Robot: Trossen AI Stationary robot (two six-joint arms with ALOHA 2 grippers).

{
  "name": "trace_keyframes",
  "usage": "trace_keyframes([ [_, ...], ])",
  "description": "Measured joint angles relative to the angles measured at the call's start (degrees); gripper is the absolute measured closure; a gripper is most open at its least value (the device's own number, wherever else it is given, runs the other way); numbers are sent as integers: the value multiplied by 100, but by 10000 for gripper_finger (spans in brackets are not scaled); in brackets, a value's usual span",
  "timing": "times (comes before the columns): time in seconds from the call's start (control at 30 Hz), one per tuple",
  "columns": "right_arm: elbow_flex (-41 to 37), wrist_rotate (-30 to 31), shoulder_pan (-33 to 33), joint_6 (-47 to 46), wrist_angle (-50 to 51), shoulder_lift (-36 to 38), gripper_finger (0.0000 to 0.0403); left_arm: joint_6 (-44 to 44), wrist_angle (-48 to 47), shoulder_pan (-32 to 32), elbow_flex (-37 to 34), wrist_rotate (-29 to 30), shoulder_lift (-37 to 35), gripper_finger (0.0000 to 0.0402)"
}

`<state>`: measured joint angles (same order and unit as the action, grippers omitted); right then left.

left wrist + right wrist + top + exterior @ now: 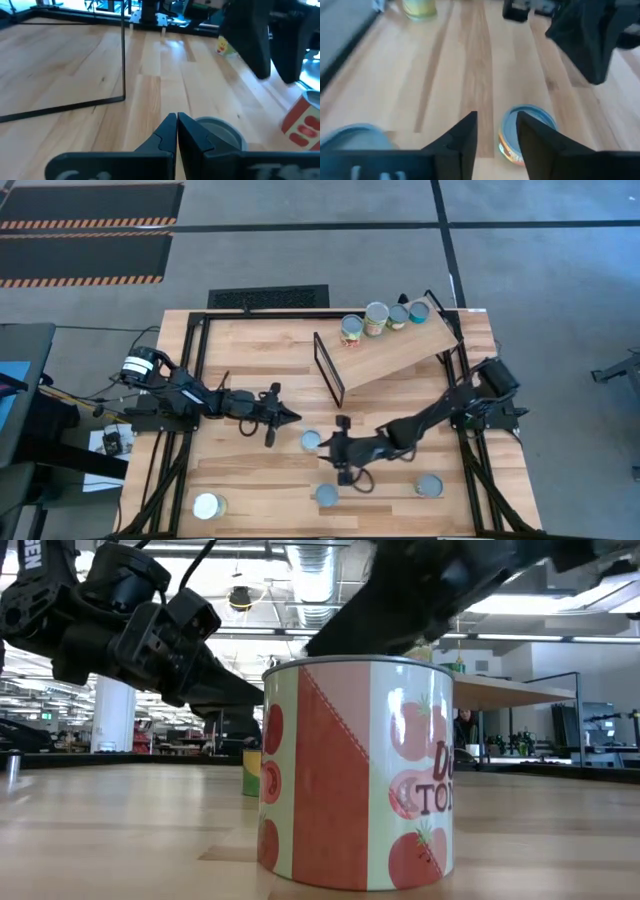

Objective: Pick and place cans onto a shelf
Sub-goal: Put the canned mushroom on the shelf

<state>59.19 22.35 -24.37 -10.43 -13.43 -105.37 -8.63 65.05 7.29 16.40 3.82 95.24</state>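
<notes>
Shelf (395, 352), slanted, upper right of table (250, 350); four cans (375, 318) along its far edge, four more loose on tabletop. Right gripper (325, 447), jaws parted, empty, beside can (311, 441): approach step; next likely needs fingers astride it. Left gripper (291, 417), jaws pressed together, empty, waits close by. Low view partly blocked by nearest can (357, 772).

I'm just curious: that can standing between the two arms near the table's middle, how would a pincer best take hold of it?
Probably from above, fingers straddling the round side wall of the can. It stands upright with its flat lid up, apart from other cans, and the right pincer, open, is close beside it.
</notes>
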Motion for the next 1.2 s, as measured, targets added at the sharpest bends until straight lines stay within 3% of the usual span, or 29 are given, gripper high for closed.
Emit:
trace_keyframes([
  [0.17,790,-23,135,21,1132,-555,221,90,-23,0,0,169,0,401],
  [0.33,1368,-313,261,104,1830,-973,226,151,-233,0,0,222,0,401],
  [0.73,1708,-629,559,185,2530,-1223,286,151,-450,0,0,266,2,401],
  [0.93,1722,-1214,733,30,2772,-1203,320,152,-458,0,0,277,1,401],
  [1.2,1704,-1533,655,-131,3228,-919,379,129,-445,2,0,288,2,401],
])
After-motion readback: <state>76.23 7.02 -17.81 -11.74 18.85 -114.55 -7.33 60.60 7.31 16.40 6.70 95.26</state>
